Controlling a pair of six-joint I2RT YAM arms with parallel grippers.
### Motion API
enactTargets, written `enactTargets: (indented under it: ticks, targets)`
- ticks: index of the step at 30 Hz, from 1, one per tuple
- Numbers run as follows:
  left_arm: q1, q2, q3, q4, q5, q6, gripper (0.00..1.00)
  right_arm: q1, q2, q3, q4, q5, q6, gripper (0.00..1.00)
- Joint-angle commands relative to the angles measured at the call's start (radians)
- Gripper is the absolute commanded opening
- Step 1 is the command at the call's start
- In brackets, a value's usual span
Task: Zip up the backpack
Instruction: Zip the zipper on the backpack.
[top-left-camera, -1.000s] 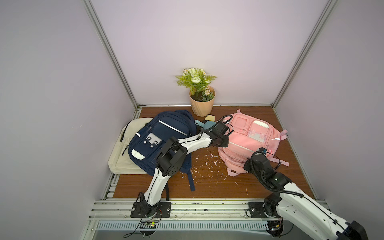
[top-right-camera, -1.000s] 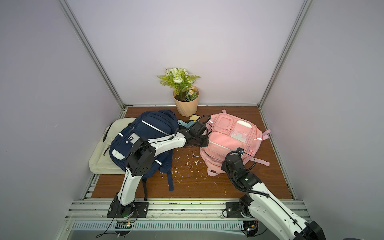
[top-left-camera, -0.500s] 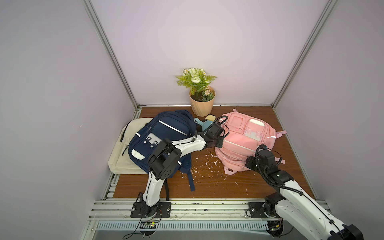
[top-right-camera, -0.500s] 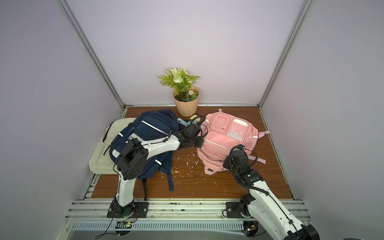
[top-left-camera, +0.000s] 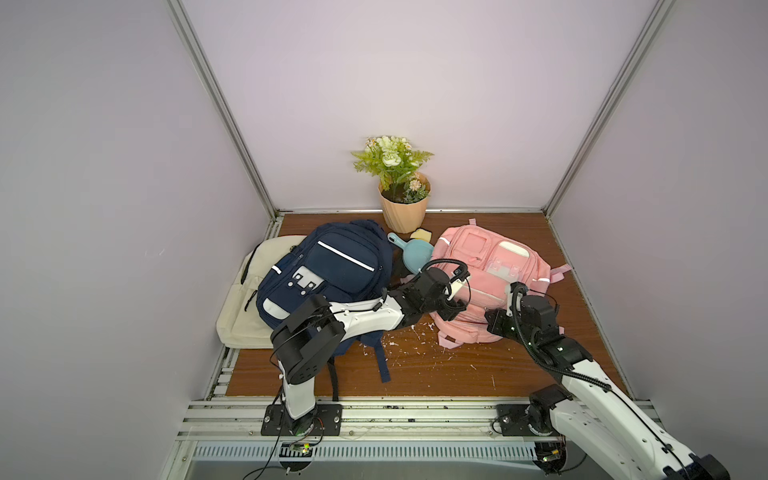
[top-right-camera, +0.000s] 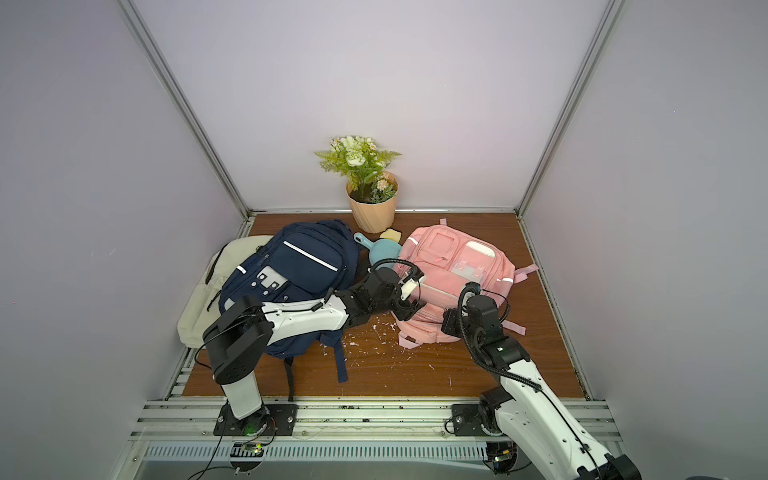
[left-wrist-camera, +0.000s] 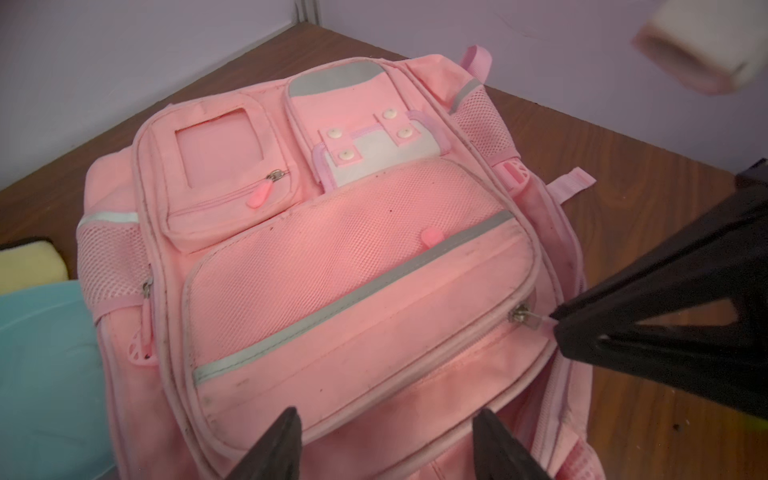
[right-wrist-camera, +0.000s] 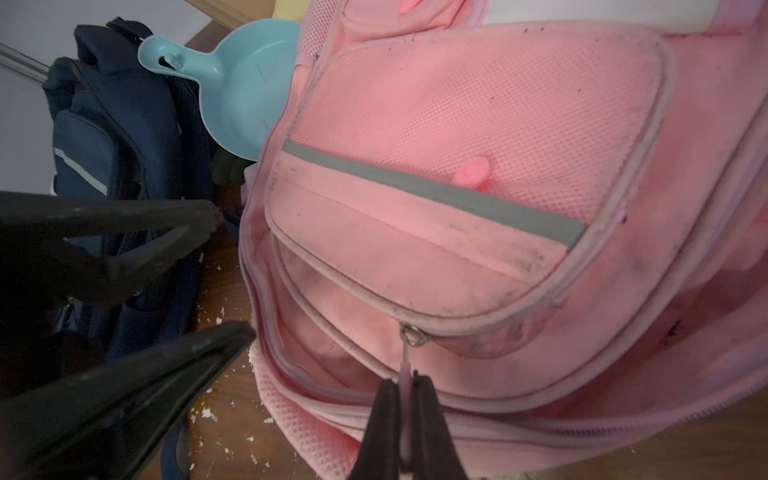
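Right wrist view: my right jaws pinch the pink fabric backpack's (right-wrist-camera: 457, 257) pink zipper pull (right-wrist-camera: 405, 371); left jaws spread, empty.

A navy backpack (top-left-camera: 328, 270) lies partly over a cream bag (top-left-camera: 245, 299). By the back wall stands a potted plant (top-left-camera: 401, 199), with a teal scoop (top-left-camera: 413, 253) and a yellow sponge (top-left-camera: 420, 235) just before it. White crumbs (top-left-camera: 399, 336) dot the wooden desk (top-left-camera: 436, 374).

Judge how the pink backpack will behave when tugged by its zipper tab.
The pink backpack is probably floppy: its fabric sags and creases around the open pocket. It likely slides on the smooth table, since the left fingers stand open. The thin zipper tab may slip from the right fingers.
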Motion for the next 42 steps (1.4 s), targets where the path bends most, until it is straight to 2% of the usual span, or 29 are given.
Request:
enactTargets:
  ticks: [1,6,12,14,17,23,26,32,39,42]
  targets:
    - [-0.010,0.040,0.019,0.069,0.045,0.158,0.68,0.004,-0.016,0.044,0.044,-0.058,0.001,0.00]
    - [-0.041,0.104,0.111,0.027,0.021,0.258,0.68,0.004,-0.017,0.038,0.039,-0.059,0.004,0.00]
    - [-0.058,0.220,0.218,-0.029,0.014,0.305,0.64,0.004,-0.014,0.035,0.052,-0.069,0.018,0.00]
    - [-0.062,0.249,0.251,-0.057,0.017,0.316,0.59,0.005,-0.009,0.034,0.051,-0.067,0.023,0.00]
    - [-0.067,0.272,0.275,-0.086,0.022,0.328,0.44,0.004,-0.010,0.041,0.025,-0.030,0.036,0.00]
    - [-0.067,0.256,0.228,-0.101,0.020,0.339,0.19,0.003,-0.018,0.052,-0.033,0.080,0.061,0.00]
    - [-0.065,0.230,0.181,-0.087,0.021,0.336,0.10,0.001,-0.017,0.047,-0.061,0.137,0.082,0.00]
    - [-0.050,0.161,0.071,-0.022,0.012,0.306,0.01,-0.023,-0.022,0.034,-0.090,0.236,0.099,0.00]
    - [-0.028,0.097,-0.023,0.047,-0.007,0.271,0.00,-0.084,-0.015,0.061,-0.186,0.321,0.109,0.00]
    - [-0.008,0.076,-0.050,0.069,-0.016,0.251,0.00,-0.105,-0.025,0.045,-0.206,0.320,0.119,0.00]
